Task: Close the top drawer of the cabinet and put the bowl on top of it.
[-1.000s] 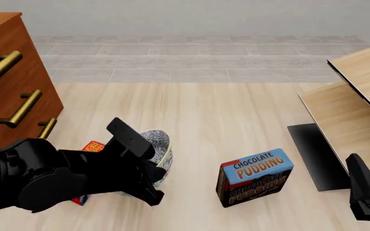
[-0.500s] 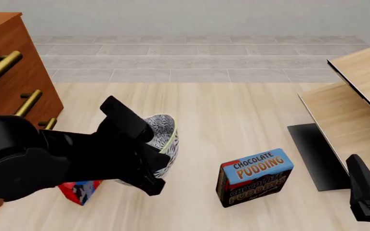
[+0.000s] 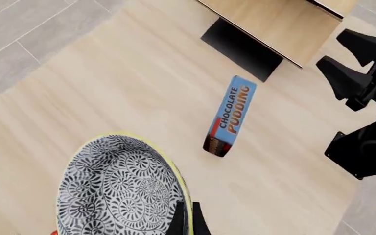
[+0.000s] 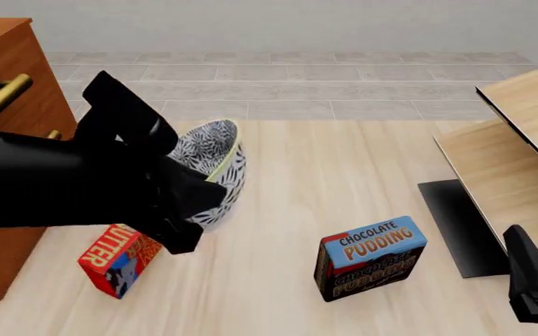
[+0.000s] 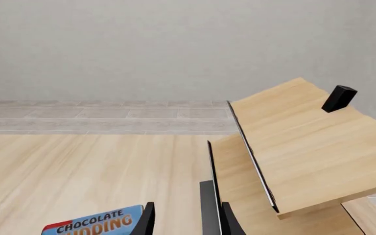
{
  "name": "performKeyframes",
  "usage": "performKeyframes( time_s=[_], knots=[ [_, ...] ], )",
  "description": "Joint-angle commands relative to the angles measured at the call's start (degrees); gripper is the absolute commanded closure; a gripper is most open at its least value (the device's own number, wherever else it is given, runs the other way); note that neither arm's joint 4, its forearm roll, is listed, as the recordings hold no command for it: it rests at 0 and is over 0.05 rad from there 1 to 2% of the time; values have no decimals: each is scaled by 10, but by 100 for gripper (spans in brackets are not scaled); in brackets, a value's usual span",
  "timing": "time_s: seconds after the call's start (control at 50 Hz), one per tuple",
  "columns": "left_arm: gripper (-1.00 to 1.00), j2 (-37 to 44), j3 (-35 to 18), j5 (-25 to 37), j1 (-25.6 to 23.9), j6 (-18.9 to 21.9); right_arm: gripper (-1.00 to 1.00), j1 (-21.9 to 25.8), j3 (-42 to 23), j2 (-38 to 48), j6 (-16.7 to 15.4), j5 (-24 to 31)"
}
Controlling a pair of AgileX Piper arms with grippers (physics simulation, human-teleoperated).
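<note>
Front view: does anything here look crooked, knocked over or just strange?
The red butter box rests flat on the floor beside the cabinet. The bowl hangs tilted in the left gripper, off the floor. The chocolate pudding box stands upright.

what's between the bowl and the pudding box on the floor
Nothing. In the front view, only bare wood surface separates the bowl, held by the left gripper, from the pudding box. The left wrist view shows the same bare gap.
</note>
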Motion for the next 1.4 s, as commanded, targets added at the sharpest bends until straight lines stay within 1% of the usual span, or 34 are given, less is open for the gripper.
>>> performKeyframes(
  time_s=[0.02, 0.08, 0.14, 0.2, 0.28, 0.32, 0.34, 0.52, 0.54, 0.58, 0.62, 0.76, 0.82, 0.86, 0.88, 0.9, 0.92, 0.94, 0.96, 1.0, 1.12, 1.2, 1.4],
  knots=[
    [100, -39, -46, 62, 6, 20, -100, 0, 0, -2, 0, 2],
    [100, -45, -53, 73, 8, 23, -100, -1, 0, -2, 0, 2],
    [100, -60, -73, 101, 19, 36, -100, 0, 0, -2, 0, 2],
    [100, -65, -88, 116, 22, 39, -100, 0, 0, -2, 0, 2],
    [100, -79, -105, 140, 35, 57, -100, 0, 0, -2, 0, 2],
    [100, -92, -114, 150, 46, 75, -100, -1, 0, -2, 0, 2],
    [100, -95, -115, 154, 50, 78, -100, 0, 0, -2, 0, 2],
    [100, -117, -137, 185, 74, 107, -100, -1, 0, -2, 0, 2],
    [100, -125, -141, 186, 83, 121, -100, -1, 0, -2, 0, 2],
    [100, -131, -146, 192, 93, 133, -100, -1, 0, -2, 0, 2],
    [100, -135, -150, 195, 97, 135, -100, 0, 0, -2, 0, 2],
    [100, -151, -168, 219, 120, 164, -100, -1, 0, -2, 0, 2],
    [100, -152, -176, 226, 122, 166, -100, 0, 0, -2, 0, 2],
    [100, -156, -182, 230, 127, 177, -100, -1, 0, -2, 0, 2],
    [100, -159, -195, 225, 128, 185, -100, 0, 0, -2, 0, 2],
    [100, -163, -201, 220, 130, 202, -100, -1, 0, -3, 0, 2],
    [100, -166, -200, 229, 144, 212, -100, 0, 0, -2, 0, 2],
    [100, -164, -203, 226, 138, 212, -100, 0, 0, -2, 0, 2],
    [100, -164, -210, 231, 145, 209, -100, -1, 0, -2, 0, 2],
    [100, -177, -209, 226, 157, 244, -100, 0, 0, -2, 0, 2],
    [100, -174, -219, 230, 165, 248, -100, 0, 0, -2, 0, 2],
    [100, -180, -214, 234, 178, 264, -100, 0, 0, -2, 0, 2],
    [100, -171, -244, 252, 197, 265, -100, -1, 0, -2, 0, 2]
  ],
)
